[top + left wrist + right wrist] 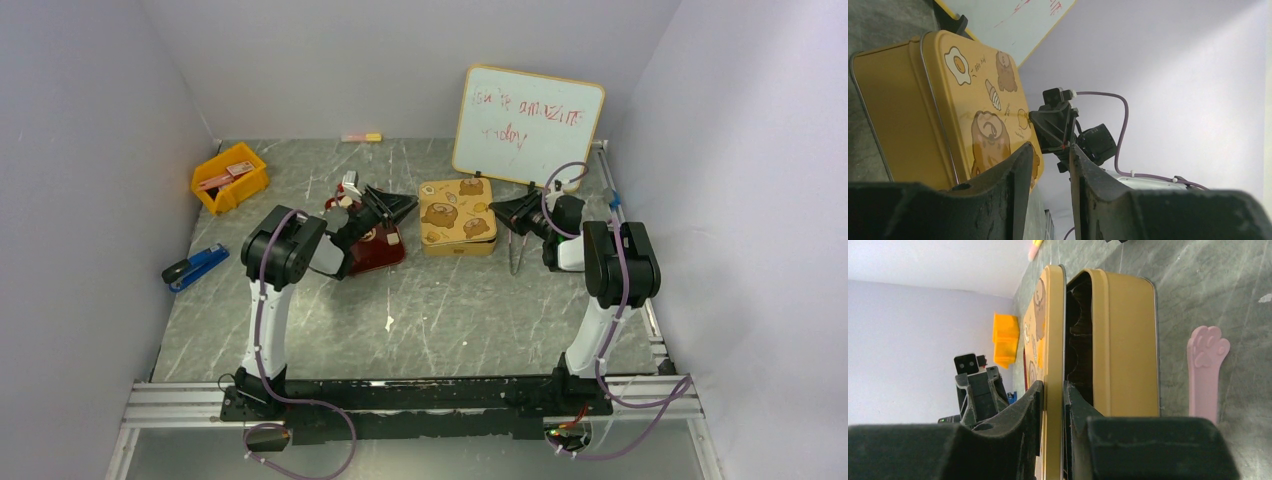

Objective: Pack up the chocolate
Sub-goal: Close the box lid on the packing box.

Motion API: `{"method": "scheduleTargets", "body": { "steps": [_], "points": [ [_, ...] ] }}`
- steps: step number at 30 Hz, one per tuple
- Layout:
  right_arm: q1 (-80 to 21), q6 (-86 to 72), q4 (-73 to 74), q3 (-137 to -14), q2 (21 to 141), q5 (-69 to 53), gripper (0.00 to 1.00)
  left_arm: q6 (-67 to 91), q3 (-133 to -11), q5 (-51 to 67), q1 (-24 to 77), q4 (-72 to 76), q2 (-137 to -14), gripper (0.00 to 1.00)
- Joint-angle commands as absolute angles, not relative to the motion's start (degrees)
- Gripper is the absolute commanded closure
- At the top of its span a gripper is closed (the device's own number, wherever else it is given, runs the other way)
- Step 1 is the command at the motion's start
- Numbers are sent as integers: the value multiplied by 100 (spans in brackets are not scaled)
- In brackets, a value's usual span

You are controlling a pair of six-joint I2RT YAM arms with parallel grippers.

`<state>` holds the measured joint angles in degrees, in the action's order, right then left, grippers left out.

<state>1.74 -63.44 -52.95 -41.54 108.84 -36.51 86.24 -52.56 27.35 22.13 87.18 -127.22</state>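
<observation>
Jaws of left gripper parted by a thin slit, nothing in it; black scuffed fingers just beside left end of tin. Jaws of right gripper pinching lid by its rim; lid ajar, gap showing a dark scalloped liner inside.

Table, grey and marbled, left to right:
- one blue stapler
- one yellow plastic bin, boxy, open-topped
- one dark red glossy tray, partly under left arm
- one gold metal tin, rectangular, rounded corners, bear and fried-egg prints
- one pair of pink paw-tipped tongs, flat on table just right of tin
- one whiteboard, yellow-framed, red scrawl, propped at back

Chocolate not made out in any view: hidden or too small to tell.
</observation>
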Motion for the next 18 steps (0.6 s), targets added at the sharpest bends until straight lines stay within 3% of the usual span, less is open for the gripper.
{"method": "scheduleTargets", "body": {
  "steps": [1, 18],
  "points": [
    [183, -6291, -5596, -4107, 10652, -3687, 100, 8391, -5179, 2795, 2257, 8965, -12378, 62],
    [194, -6419, -5789, -4217, 10862, -3657, 100, 8159, -5118, 2848, 2320, 8655, -12452, 63]
  ]
}}
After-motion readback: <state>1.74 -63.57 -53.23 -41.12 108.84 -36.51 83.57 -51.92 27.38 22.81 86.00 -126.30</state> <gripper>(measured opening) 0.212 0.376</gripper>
